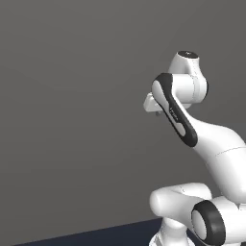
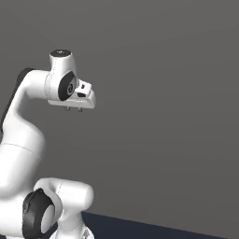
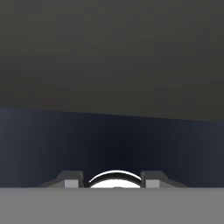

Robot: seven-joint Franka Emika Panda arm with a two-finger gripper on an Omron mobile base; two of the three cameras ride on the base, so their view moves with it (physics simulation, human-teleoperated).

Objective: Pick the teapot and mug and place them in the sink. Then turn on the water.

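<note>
Left base view: the arm [image 1: 211, 139] rose from the lower right, folded at the elbow, wrist high. I saw the gripper [image 1: 156, 113] at the wrist's left side, pointing down, largely hidden behind the dark forearm link. I could not judge the jaw gap from here. Behind it stood a plain grey wall [image 1: 72, 96]. A strip of dark navy floor [image 1: 120, 233] ran along the bottom edge.

Right base view: the arm [image 2: 23, 135] rose from the lower left. The gripper [image 2: 74, 109] hung below the white hand, well above the floor [image 2: 154, 229], with the grey wall [image 2: 163, 93] as backdrop. Two short fingertips [image 2: 68, 108] showed under the hand, set apart, and no object sat between them.

Hand view: the gripper [image 3: 112, 179] showed as two grey fingertips [image 3: 72, 180] at the bottom, parted to a moderate gap and gripping nothing. Ahead lay the navy floor [image 3: 112, 140], meeting the grey wall [image 3: 112, 52] along a slightly tilted line.

I could not tell from these views where the teapot, the mug or the sink stood, nor how they looked.
</note>
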